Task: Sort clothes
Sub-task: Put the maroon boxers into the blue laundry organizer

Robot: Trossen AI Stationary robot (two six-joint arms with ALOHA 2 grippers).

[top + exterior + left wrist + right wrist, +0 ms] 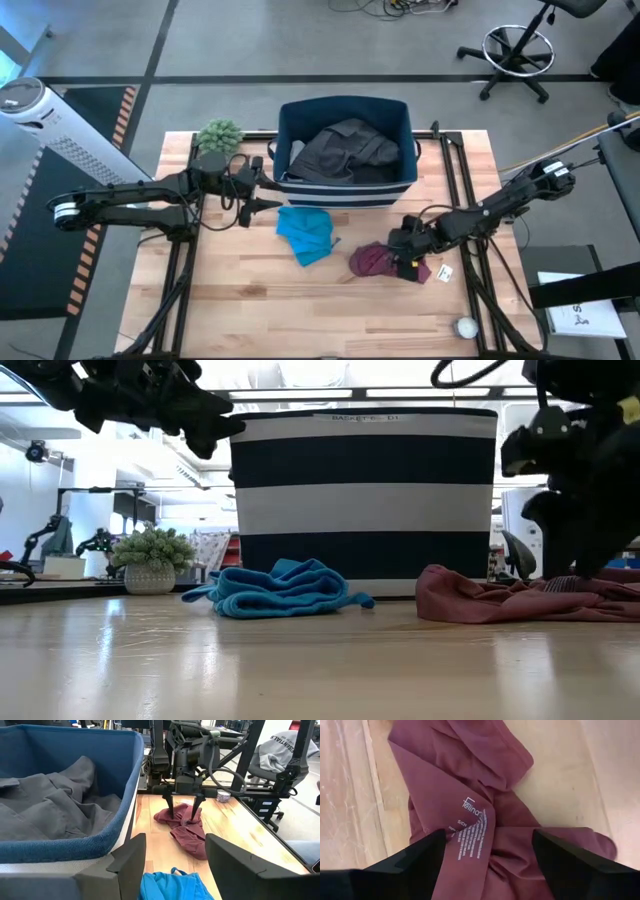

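A maroon garment lies crumpled on the table at the front right. My right gripper is open and points down over it, one finger on each side of its middle folds. A turquoise-blue garment lies bunched on the table in front of the navy striped bin. A dark grey garment lies inside the bin. My left gripper is open and empty, held above the table at the bin's front left corner, over the turquoise garment's edge. My right gripper stands open over the middle of the maroon garment, coming from above with its fingers pointing down. The fingertips reach the top folds of the cloth. I cannot tell whether they touch it. The garment lies slack on the table.
A green fuzzy ball plant stands at the back left by the bin. A small white tag and a small round white object lie at the front right. Black frame rails run along both table sides. Bare wood lies at the front.
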